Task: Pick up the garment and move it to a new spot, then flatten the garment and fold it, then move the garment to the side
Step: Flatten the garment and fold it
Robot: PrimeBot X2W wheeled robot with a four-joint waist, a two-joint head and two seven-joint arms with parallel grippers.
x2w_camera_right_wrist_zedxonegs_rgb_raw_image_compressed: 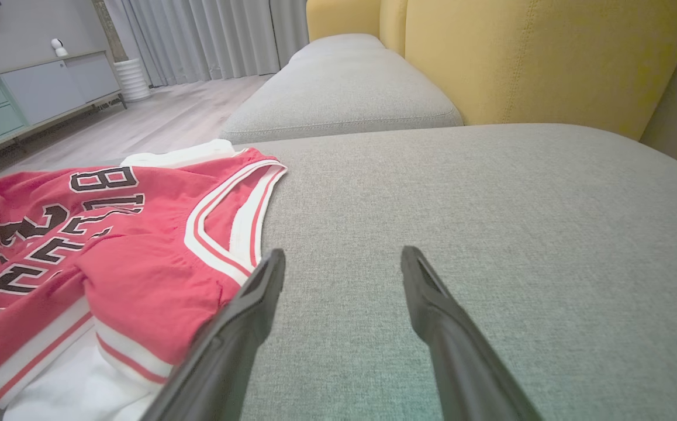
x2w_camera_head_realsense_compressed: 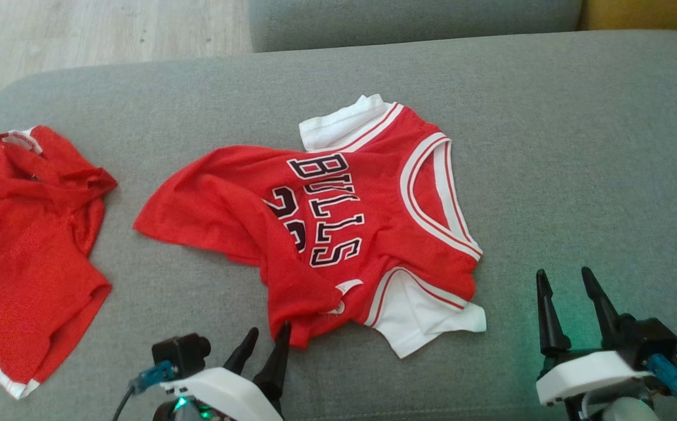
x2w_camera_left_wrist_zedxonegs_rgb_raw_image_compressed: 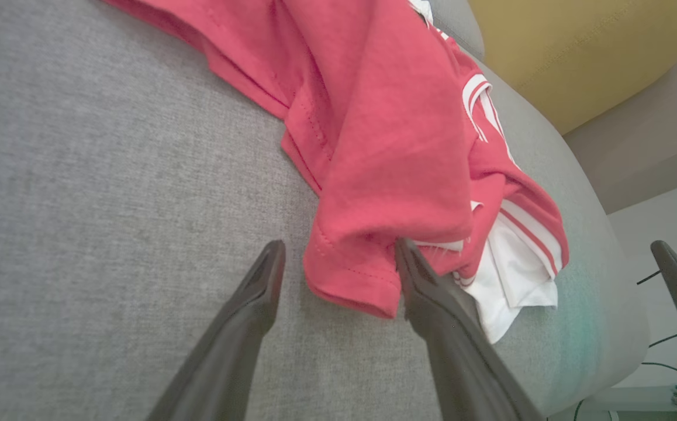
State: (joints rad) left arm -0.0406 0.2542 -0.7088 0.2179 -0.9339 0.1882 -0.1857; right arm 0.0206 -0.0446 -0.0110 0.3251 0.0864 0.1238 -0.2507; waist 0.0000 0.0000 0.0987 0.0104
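Garments: two; jersey centre, red garment far left
Left claw: spread, jersey hem loose between fingers
Right claw: spread, empty

The left gripper and right gripper each carry two long, dark, tapering fingers on a white shell. A black camera block with a blue-plugged cable sits beside each.

A grey sofa seat spans the scene, with yellow back cushions behind it. A crumpled red cloth (white trim along one edge) lies at the seat's left end. Beyond are a pale wooden floor and grey curtains.
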